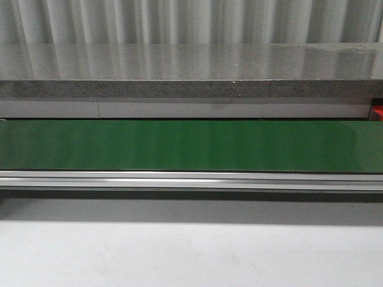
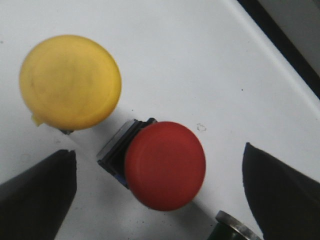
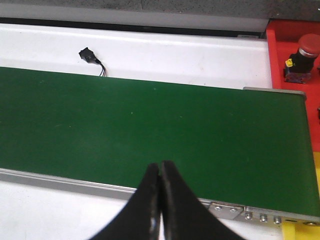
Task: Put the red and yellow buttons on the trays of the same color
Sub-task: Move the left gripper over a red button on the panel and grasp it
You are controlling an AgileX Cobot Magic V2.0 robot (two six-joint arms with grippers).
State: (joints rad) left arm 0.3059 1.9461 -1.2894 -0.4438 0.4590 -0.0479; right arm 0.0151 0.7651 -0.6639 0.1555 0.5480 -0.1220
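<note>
In the left wrist view a red button [image 2: 165, 165] with a dark square base lies on the white table, between the spread fingers of my open left gripper [image 2: 160, 192]. A yellow button [image 2: 70, 81] stands just beyond it, outside the fingers. My right gripper [image 3: 160, 167] is shut with nothing in it, hovering over the near rail of the green belt [image 3: 150, 125]. The red tray [image 3: 292, 55] lies past the belt's end and holds another red button [image 3: 302, 57]. A corner of the yellow tray [image 3: 300, 232] shows by the belt's rail.
The front view shows the green conveyor belt [image 1: 191, 145], its aluminium rail [image 1: 191, 179], a grey shelf [image 1: 191, 69] behind and a sliver of red tray [image 1: 378, 112]. A black connector with wires [image 3: 91, 56] lies beyond the belt. A dark green, metal-rimmed object [image 2: 232, 228] sits beside the red button.
</note>
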